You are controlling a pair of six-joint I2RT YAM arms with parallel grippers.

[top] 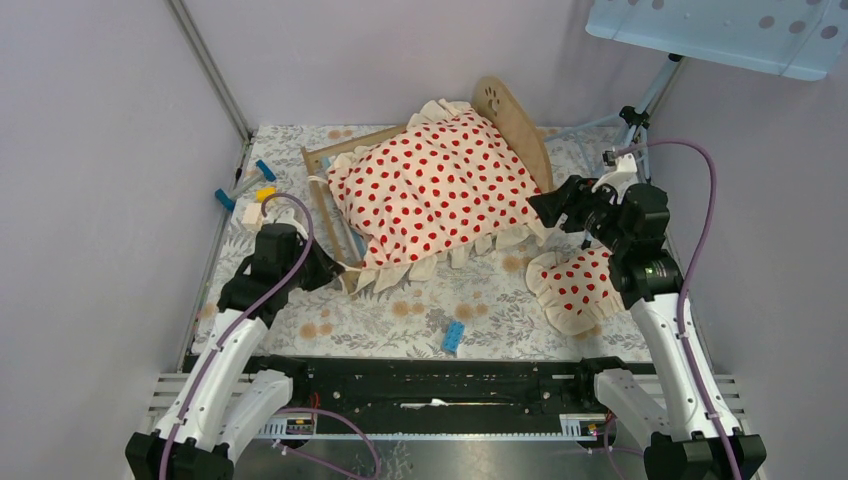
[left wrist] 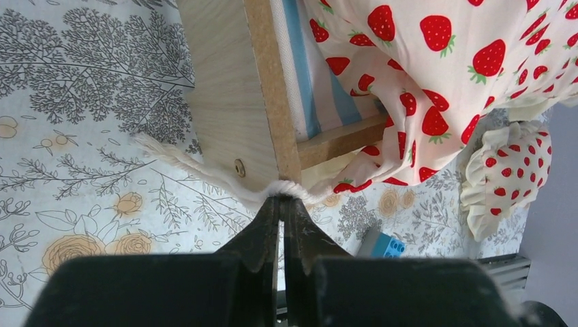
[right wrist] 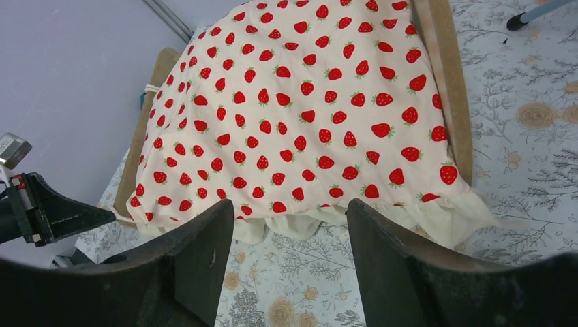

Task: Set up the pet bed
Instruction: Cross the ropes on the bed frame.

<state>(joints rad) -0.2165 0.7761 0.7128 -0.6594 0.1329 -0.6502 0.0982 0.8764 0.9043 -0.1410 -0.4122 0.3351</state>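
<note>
Toward the back of the floral table cover (top: 400, 310), the pet bed (top: 517, 128) sits skewed to the table edges. One rounded end board is at the far right; the opposite corner is close to the left arm. A strawberry-print ruffled blanket (top: 435, 185) covers most of it. The matching pillow (top: 575, 285) lies off the bed, on the cover beside the right arm. A blue brick (top: 453, 337) sits near the front edge, well apart from the bed.

Left gripper (left wrist: 281, 204): clenched on a white cord (left wrist: 170, 158), twisted, that loops round the near corner of the wooden frame, fingertips right at that corner. The striped mattress (left wrist: 307, 88) shows inside the rail.

Right gripper (right wrist: 290, 218): released, jaws spread, facing the blanket's ruffled edge, holding nothing.

Handling (judged):
- The frame is stiff board and probably light. It should slide or pivot as one piece and may skid on the cover when pulled.
- The cord is soft. It may slip through the pinch or swing the frame round crookedly.
- Firmer holds would be a side rail or an end board edge, which look thin enough for the jaws.
- The blanket is limp and loose on top, so it could slide off if the frame jerks.
</note>
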